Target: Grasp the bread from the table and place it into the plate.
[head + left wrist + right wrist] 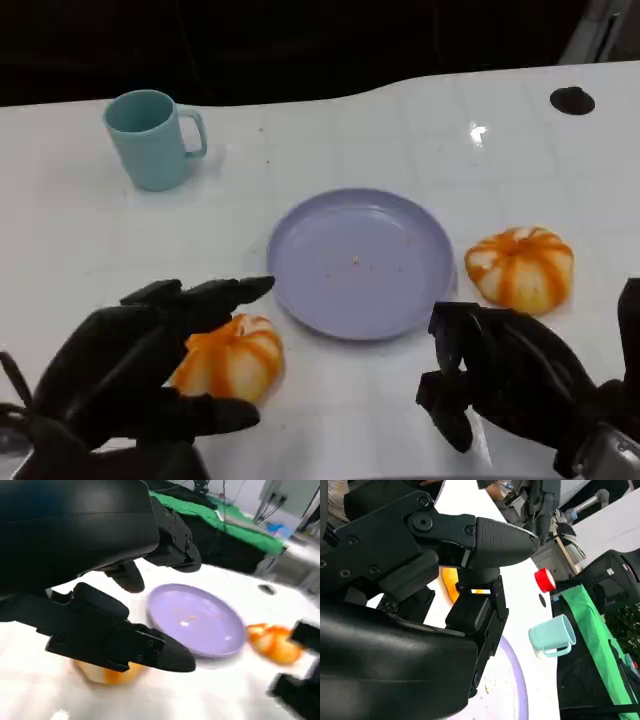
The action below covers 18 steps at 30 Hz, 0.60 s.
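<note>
I see my left hand [150,370] spread around one bread [232,358], not gripping; my right hand [510,385] curled, holding nothing, beside the plate [360,262].

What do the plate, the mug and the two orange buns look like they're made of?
Plate: likely plastic, since its lavender is flat and even with a soft sheen.
Mug: teal, matte, smooth; plastic or glazed ceramic, hard to tell.
Bun by the left hand and bun right of the plate: glossy orange and cream segments, so possibly soft foam or plastic toy bread, though real bread can't be ruled out.
</note>
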Motion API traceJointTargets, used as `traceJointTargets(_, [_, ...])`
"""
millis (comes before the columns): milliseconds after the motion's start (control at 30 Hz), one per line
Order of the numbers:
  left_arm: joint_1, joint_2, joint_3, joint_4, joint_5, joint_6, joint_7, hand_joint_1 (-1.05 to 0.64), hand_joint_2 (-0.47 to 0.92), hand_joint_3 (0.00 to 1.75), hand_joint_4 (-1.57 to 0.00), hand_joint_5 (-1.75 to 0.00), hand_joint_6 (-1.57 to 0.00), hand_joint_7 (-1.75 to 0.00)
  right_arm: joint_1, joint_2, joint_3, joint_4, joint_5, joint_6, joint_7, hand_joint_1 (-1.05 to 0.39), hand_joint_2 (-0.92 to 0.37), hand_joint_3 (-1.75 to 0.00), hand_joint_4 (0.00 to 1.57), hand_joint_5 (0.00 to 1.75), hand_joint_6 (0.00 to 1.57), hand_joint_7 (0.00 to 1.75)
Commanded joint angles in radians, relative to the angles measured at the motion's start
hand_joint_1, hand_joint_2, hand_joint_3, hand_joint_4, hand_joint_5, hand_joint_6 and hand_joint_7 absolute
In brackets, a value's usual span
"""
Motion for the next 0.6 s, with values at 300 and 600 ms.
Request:
traceJointTargets(300, [-0.177, 0.048, -0.181, 0.138, 0.386, 0.197, -0.063, -0.81, 0.92, 0.07, -0.20, -0.39, -0.27, -0.01, -0.001, -0.010, -0.006, -0.002, 0.005, -0.003, 0.007, -0.95, -0.71, -0.71, 1.27, 1.62, 1.09, 1.54])
traceJointTargets(600, [-0.294, 0.036, -0.280, 0.352, 0.406, 0.249, -0.081, -0.83, 0.92, 0.05, -0.21, -0.32, -0.26, 0.00, 0.008, -0.003, -0.006, -0.018, 0.009, 0.008, -0.002, -0.95, -0.71, -0.70, 1.28, 1.62, 1.10, 1.54])
